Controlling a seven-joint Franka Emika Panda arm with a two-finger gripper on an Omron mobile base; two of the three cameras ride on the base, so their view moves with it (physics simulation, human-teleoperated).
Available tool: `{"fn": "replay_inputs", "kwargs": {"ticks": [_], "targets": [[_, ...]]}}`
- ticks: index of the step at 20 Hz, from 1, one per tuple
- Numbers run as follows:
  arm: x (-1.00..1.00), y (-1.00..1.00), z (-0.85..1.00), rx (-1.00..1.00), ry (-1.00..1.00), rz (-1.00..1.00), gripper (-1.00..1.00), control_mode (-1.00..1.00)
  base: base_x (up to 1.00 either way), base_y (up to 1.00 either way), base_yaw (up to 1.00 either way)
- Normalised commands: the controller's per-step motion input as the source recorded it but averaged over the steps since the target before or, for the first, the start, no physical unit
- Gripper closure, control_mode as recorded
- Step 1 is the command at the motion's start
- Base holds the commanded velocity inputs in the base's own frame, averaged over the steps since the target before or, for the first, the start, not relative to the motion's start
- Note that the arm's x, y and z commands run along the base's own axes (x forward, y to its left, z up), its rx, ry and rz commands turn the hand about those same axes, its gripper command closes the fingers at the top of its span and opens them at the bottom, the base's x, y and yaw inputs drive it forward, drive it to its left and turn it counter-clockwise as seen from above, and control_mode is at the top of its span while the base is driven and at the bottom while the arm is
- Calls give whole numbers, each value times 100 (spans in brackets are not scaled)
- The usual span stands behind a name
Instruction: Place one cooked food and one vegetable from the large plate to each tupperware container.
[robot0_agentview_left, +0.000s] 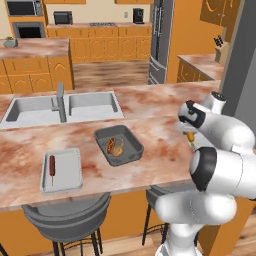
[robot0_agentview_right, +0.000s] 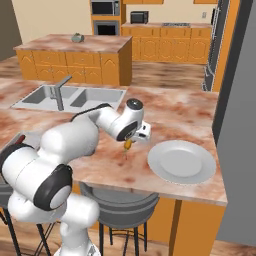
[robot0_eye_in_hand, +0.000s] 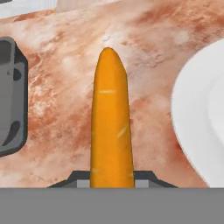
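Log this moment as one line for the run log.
gripper: shut on carrot | above counter, between large plate and dark tub | tub: two foods | flat tray: corn dog

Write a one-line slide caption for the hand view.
Gripper shut on a carrot above the marbled counter, between the dark-grey tub and the large plate.

Large plate (robot0_agentview_right: 182, 161): round, white, flat on marbled counter near front right edge, bare.

Dark-grey tub (robot0_agentview_left: 119, 145): deep, rectangular, rounded corners, lidless, on counter in front of sink; holds hot dog (robot0_agentview_left: 109, 145) and round browned food piece (robot0_agentview_left: 118, 149) side by side.

Light-grey tray (robot0_agentview_left: 61, 170): shallow, flat, left of tub, apart from it; holds corn dog on stick (robot0_agentview_left: 52, 167) lying lengthwise.

Carrot (robot0_eye_in_hand: 111, 127): orange, tapered, held between gripper (robot0_agentview_right: 128, 144) fingertips above counter, between tub and plate.
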Motion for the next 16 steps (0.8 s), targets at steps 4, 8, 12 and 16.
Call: {"fn": "replay_inputs", "kwargs": {"ticks": [4,8,12,16], "targets": [[-16,38,17,9,-3,-6,100,-100,0,0,0],[-21,88,37,5,-1,-4,100,-100,0,0,0],[-20,31,14,2,0,-2,100,100,-43,25,-1],[0,0,0,0,0,0,100,100,-96,88,-6]]}}
